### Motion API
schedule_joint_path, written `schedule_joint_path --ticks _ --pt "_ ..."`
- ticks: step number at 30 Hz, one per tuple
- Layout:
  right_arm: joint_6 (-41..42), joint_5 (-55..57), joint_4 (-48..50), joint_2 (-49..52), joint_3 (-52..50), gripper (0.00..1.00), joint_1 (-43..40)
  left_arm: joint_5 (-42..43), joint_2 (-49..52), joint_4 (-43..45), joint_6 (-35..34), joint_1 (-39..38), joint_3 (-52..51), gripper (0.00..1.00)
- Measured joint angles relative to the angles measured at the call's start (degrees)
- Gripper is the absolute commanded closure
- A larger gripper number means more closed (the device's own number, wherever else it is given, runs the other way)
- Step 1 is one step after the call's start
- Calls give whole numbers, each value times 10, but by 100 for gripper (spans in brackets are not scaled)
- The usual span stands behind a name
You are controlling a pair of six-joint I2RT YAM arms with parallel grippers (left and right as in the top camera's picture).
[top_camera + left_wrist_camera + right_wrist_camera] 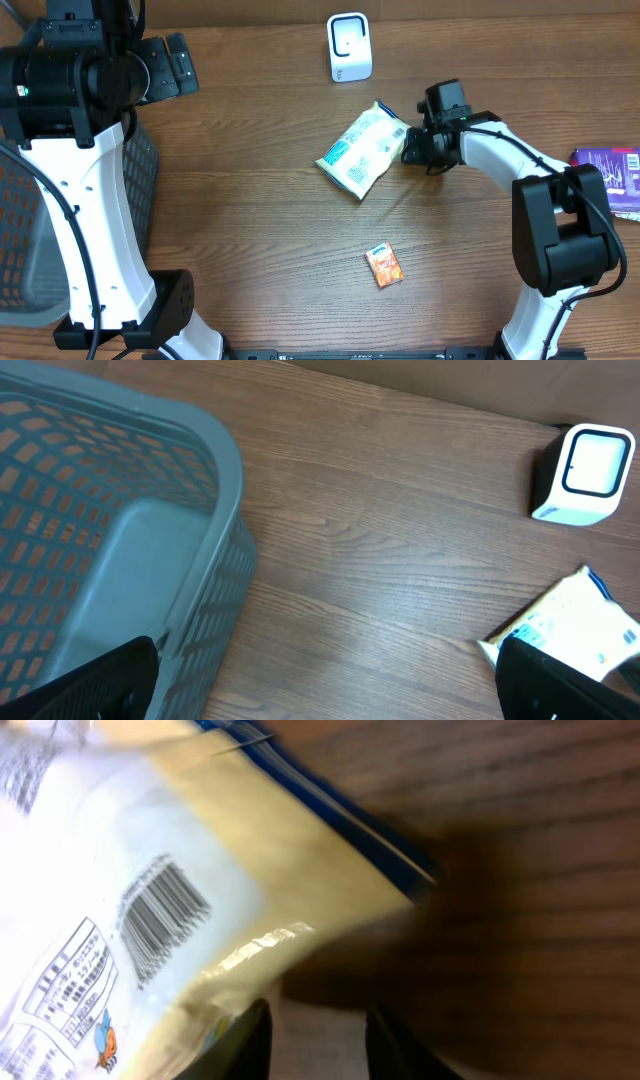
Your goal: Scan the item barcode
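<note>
A brown wood-grain table [270,230] fills the overhead view. Near its far edge stands a small white box-shaped scanner with a dark-rimmed window [349,46]. The pale yellow-and-white plastic snack bag with blue trim [362,150] lies flat on the wood in front of the scanner, apart from it and set on a diagonal. Its upper right corner is just beside the right gripper [412,148].

In the right wrist view the two dark fingers [252,1042] stand parted with a clear gap between them, nothing clamped there. The bag's crimped edge lies just beyond their tips, and a black barcode [160,915] faces up on the bag — printed text sits beside it.

The left gripper [182,65] hangs at the far left, well away from the bag, above a grey slotted plastic basket [120,510] — its jaws spread wide and empty.

A small orange packet [383,266] lies nearer the front edge. A purple package [610,180] sits at the right edge.
</note>
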Motion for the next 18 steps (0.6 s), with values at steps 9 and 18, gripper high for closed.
schedule_joint_path --ticks 9,18 --pt "82 -173 -53 -2 12 0 -10 0 0 0 0 0 0 0" --pt "226 -293 93 9 -38 0 14 0 0 0 0 0 0 0"
